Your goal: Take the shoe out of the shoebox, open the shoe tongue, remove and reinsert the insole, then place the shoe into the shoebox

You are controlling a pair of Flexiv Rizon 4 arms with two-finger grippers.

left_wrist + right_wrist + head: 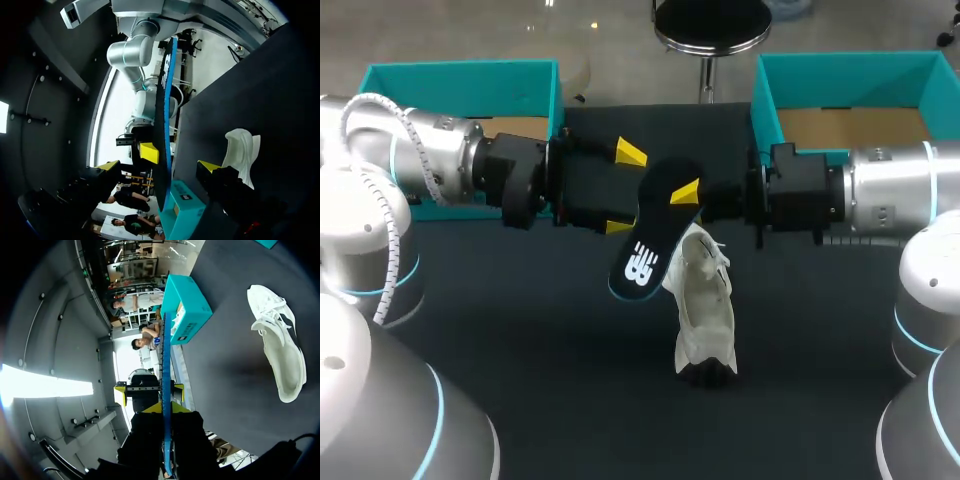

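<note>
Dark table (pixel 520 350): right hand (pixel 683 194) clamps insole (pixel 645 255); left hand (pixel 625 190) wide open; shoe (pixel 705 300) beside; teal boxes (pixel 460 72) behind.

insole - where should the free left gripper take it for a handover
Pinch the insole by its flat faces towards the free logo end, coming from the left. It stands thin and edge-on inside the open left gripper; the right gripper clamps the other end.

head view overhead, rear; wrist views face each other, sharing insole (pixel 650 240) edge-on.
</note>
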